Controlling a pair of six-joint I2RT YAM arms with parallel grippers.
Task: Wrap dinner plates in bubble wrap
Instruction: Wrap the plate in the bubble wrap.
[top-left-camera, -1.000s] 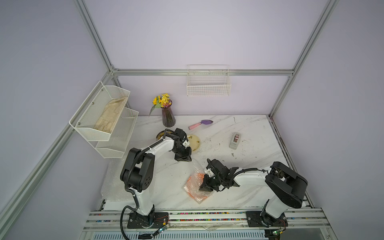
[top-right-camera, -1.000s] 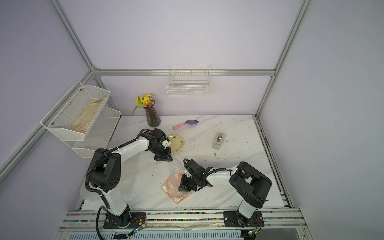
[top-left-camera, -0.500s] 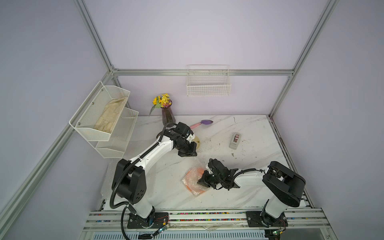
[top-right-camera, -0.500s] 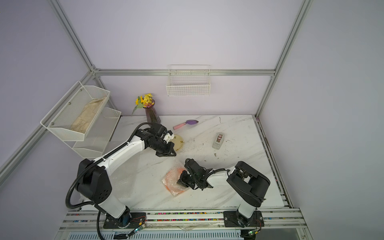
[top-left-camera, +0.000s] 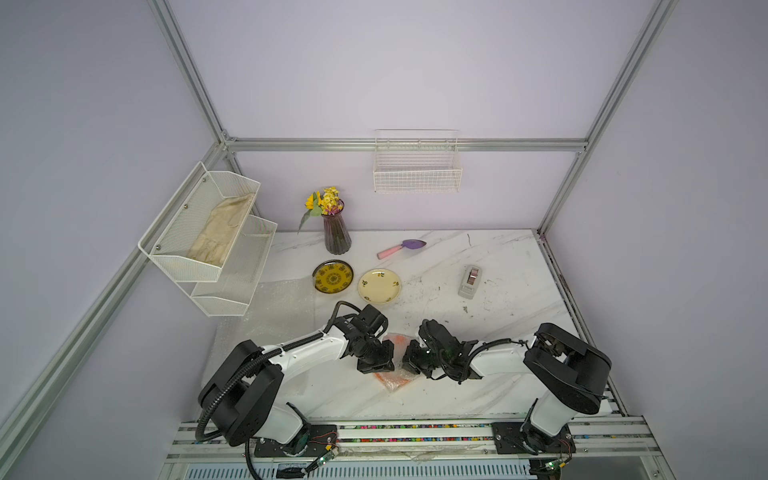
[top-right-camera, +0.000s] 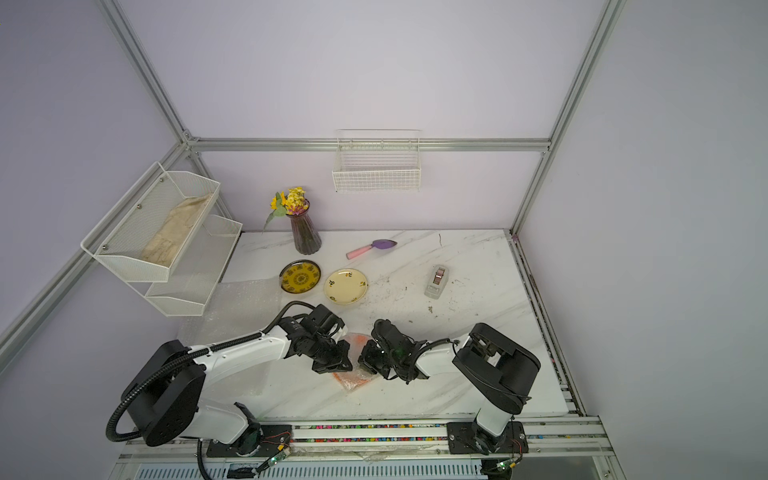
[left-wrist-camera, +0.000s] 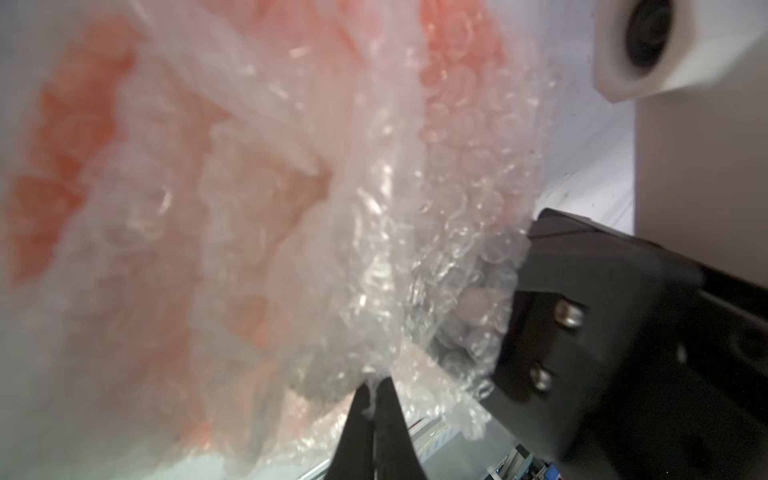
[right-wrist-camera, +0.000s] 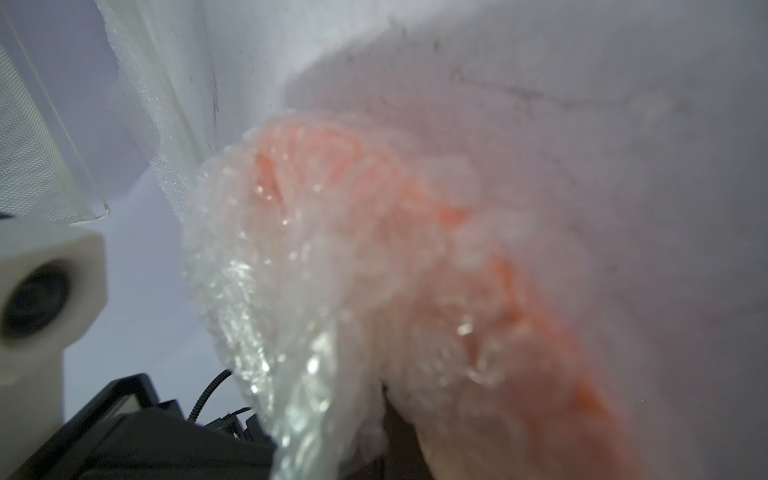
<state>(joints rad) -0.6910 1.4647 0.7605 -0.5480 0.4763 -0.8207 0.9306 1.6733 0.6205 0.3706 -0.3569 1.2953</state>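
**Change noted:** the left arm has left the cream plate (top-left-camera: 379, 286) at 12 o'clock on the bench (top-left-camera: 498, 316). It has come down to the parcel at 6 o'clock, opposite the right arm.

**Fingers:** the left fingers (left-wrist-camera: 359, 428) are pinched tight on a fold of the bubble wrap (left-wrist-camera: 374, 249). The right fingers (top-left-camera: 413, 357) are closed too. Wrap bunches against them in the right wrist view, so a grip on it is likely.

**Judgement:** both arms now work one parcel, closing the wrap over the orange plate (top-left-camera: 395, 338).

**Count:**
- Three plates: one wrapped, two bare; the yellow plate (top-left-camera: 332, 276) is at 11 o'clock.
- Spare wrap (top-left-camera: 274, 307) lies at 9 o'clock; the number of sheets cannot be told.
- One tape dispenser (top-left-camera: 469, 281) at 2 o'clock.
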